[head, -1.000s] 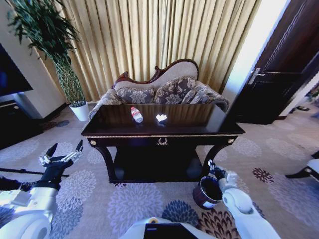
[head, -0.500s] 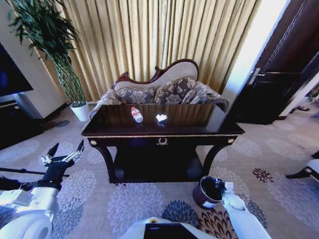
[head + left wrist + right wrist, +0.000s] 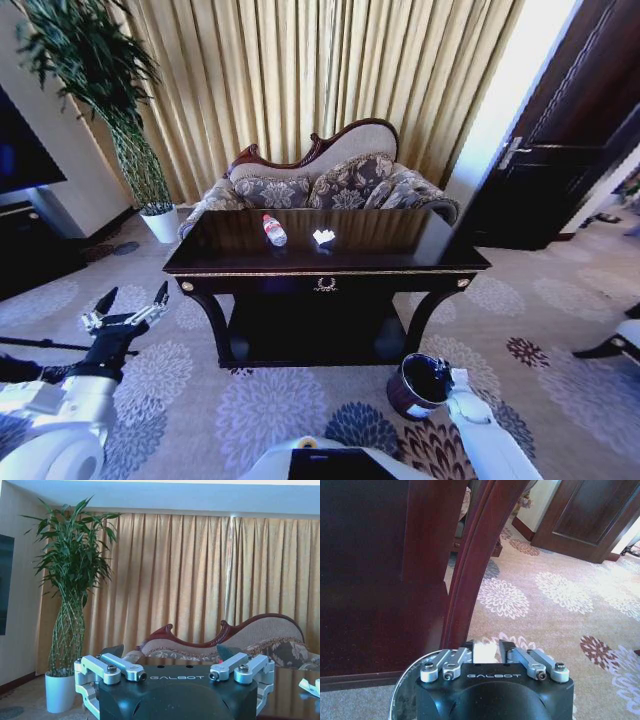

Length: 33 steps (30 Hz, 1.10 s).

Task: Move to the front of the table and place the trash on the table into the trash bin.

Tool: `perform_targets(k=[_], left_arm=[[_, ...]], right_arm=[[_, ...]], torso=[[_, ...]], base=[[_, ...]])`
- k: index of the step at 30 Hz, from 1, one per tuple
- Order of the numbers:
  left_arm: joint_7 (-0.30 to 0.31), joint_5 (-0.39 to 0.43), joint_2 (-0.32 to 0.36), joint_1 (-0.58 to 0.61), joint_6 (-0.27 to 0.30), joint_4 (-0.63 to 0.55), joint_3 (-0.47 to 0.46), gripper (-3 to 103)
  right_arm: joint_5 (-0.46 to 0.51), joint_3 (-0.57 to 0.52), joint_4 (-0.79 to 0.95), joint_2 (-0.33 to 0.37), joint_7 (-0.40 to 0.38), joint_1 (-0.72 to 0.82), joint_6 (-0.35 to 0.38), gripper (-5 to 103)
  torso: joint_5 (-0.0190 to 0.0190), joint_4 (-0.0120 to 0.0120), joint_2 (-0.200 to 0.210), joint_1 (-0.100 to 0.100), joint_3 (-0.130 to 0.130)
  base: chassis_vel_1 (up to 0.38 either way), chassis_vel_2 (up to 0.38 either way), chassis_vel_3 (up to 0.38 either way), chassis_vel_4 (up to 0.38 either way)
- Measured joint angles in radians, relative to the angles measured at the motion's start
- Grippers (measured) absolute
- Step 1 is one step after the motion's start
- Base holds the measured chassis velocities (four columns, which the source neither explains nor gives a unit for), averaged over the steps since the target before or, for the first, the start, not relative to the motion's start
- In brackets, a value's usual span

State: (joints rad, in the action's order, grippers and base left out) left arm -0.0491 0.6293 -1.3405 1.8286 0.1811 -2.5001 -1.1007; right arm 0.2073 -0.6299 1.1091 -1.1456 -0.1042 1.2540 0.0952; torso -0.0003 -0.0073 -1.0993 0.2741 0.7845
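Two pieces of trash lie on the surface (image 3: 400, 240) near its middle: a clear bottle (image 3: 274, 230) and, just to its right, crumpled white paper (image 3: 323, 237). On the floor by the front right leg stands the trash bin (image 3: 415, 386); the right gripper (image 3: 447, 378) is at its rim, jaws partly open. Off the front left corner, the left gripper (image 3: 130, 306) hovers above the carpet, jaws released.

- Left claw (image 3: 176, 676) spread open, facing gold curtains (image 3: 200, 580).
- Potted plant (image 3: 70, 595) stands beside a carved sofa (image 3: 260, 637).
- Crumpled paper (image 3: 310, 686) lies on the glossy surface (image 3: 287, 680).
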Motion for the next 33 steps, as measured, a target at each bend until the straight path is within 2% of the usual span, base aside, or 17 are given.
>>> perform_targets(k=[2,3,4,9,12,14,15,16,17,19,33], left_arm=[[0.0,0.0,-0.001,0.001,0.0,0.0,0.0,100],[0.0,0.0,-0.002,0.001,-0.001,0.0,0.0,100],[0.0,0.0,-0.002,0.001,-0.002,0.0,0.0,100],[-0.002,0.0,0.0,0.003,-0.005,0.0,-0.003,100],[-0.003,0.001,0.002,0.003,-0.006,0.0,-0.005,100],[-0.003,0.001,0.001,0.003,-0.006,0.0,-0.005,100],[-0.003,0.001,0.001,0.004,-0.006,0.0,-0.005,100],[-0.004,0.002,0.001,0.003,-0.007,0.0,-0.005,100],[-0.004,0.002,0.001,0.003,-0.007,0.0,-0.005,100],[-0.005,0.004,0.001,0.002,-0.007,0.0,-0.007,100],[-0.004,0.011,0.005,-0.001,-0.009,0.0,-0.013,100]], right_arm=[[0.0,0.0,0.001,0.0,0.0,0.001,0.0,28],[0.001,-0.001,0.006,0.0,0.0,0.003,0.0,39],[0.002,-0.001,0.009,-0.001,0.0,0.006,0.0,44],[0.005,-0.003,0.015,-0.003,0.0,0.012,0.0,55],[0.008,-0.006,0.018,-0.003,-0.001,0.016,0.0,71],[0.009,-0.006,0.019,-0.003,-0.001,0.017,0.0,71],[0.009,-0.007,0.02,-0.003,-0.001,0.018,0.0,83],[0.01,-0.008,0.02,-0.004,-0.001,0.018,0.0,88],[0.01,-0.008,0.02,-0.004,-0.001,0.018,0.0,88],[0.012,-0.009,0.022,-0.005,-0.002,0.018,0.0,97],[0.037,-0.009,0.042,-0.008,-0.006,0.025,0.001,100]], torso=[[0.0,0.0,0.0,0.0,0.0],[0.0,0.0,0.0,0.0,0.0],[0.0,0.0,0.0,0.0,0.0],[0.0001,-0.0001,0.0,0.0,0.0],[0.0,0.0,0.0,0.0,0.0],[0.0,0.0,0.0,0.0,0.0],[0.0,0.0,0.0,0.0,0.0],[0.0,0.0,0.0,0.0,0.0],[0.0,0.0,0.0,0.0,0.0],[0.0,0.0,0.0,0.0,0.0],[0.0002,-0.0001,0.0,0.0,0.0]], base=[[0.0,0.0,0.0,0.0],[0.0,0.0,0.0,0.0],[0.0,0.0,0.0,0.0],[0.0,0.0,0.0,0.0],[0.0,0.0,0.0,0.0],[0.0,0.0,0.0,0.0],[0.0,0.0,0.0,0.0],[0.0,0.0,0.0,0.0],[0.0,0.0,0.0,0.0],[0.0,0.0,0.0,0.0],[0.0,0.0,0.0,0.0]])
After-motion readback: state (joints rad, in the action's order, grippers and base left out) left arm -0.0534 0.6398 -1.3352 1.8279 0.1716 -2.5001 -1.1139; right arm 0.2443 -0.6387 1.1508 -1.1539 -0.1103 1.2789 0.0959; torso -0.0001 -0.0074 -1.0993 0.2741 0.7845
